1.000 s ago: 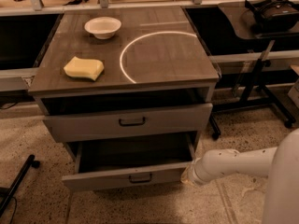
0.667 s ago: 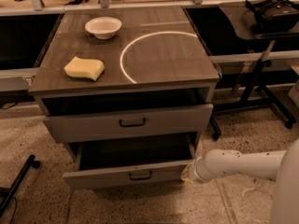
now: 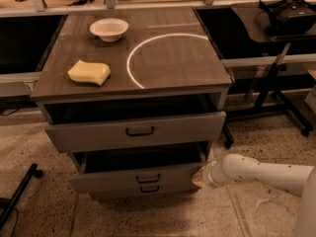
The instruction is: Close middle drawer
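Note:
The middle drawer (image 3: pixel 113 179) is a wide grey drawer with a small dark bar handle (image 3: pixel 148 177). It stands partly pulled out of the grey cabinet, with a dark gap above its front panel. My gripper (image 3: pixel 199 177) is at the right end of that front panel, touching it, on the end of my white arm (image 3: pixel 256 171), which comes in from the lower right. The taller top drawer (image 3: pixel 138 131) above also stands a little out. The lowest drawer (image 3: pixel 148 189) shows just under the middle one.
On the cabinet top (image 3: pixel 168 58) lie a white bowl (image 3: pixel 109 29) and a yellow sponge (image 3: pixel 89 72), beside a white arc marking. A black stand with a VR headset (image 3: pixel 286 14) is at the right. A dark bar (image 3: pixel 19 194) lies on the floor at the left.
The middle drawer has slid further into the cabinet and its front sticks out less. My gripper has moved inward with the panel's right end.

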Available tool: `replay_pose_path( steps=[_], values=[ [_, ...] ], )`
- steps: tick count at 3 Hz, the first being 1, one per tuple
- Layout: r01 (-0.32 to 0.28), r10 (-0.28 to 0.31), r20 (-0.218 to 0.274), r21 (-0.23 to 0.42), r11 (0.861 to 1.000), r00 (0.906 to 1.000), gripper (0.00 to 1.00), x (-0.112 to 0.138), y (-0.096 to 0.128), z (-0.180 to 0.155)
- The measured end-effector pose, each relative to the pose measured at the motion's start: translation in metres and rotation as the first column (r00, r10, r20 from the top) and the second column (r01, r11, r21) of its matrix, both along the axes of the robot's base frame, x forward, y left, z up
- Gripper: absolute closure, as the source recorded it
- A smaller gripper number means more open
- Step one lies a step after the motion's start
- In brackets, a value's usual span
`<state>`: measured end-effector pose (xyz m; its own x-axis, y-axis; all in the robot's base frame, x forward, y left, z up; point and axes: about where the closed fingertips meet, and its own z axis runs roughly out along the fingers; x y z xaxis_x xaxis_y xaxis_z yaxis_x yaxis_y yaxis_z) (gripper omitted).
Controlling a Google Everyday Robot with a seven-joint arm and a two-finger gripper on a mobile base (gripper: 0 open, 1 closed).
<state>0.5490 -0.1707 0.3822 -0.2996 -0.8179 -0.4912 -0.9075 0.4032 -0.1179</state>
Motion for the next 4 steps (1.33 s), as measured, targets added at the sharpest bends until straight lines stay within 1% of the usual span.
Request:
replay_pose_path(
  steps=[1, 2, 3, 4],
  values=[
    [0.012, -0.012, 0.007, 0.025, 1.000, 0.9999, 1.00, 0.016, -0.005, -0.001],
    [-0.012, 0.012, 0.000, 0.025, 1.000, 0.9999, 1.00, 0.033, -0.003, -0.001],
    [-0.040, 0.040, -0.003, 0.014, 0.999, 0.9992, 1.00, 0.043, 0.002, 0.002],
    [-0.068, 0.068, -0.015, -0.006, 0.998, 0.9976, 1.00, 0.051, 0.009, 0.004]
  ],
)
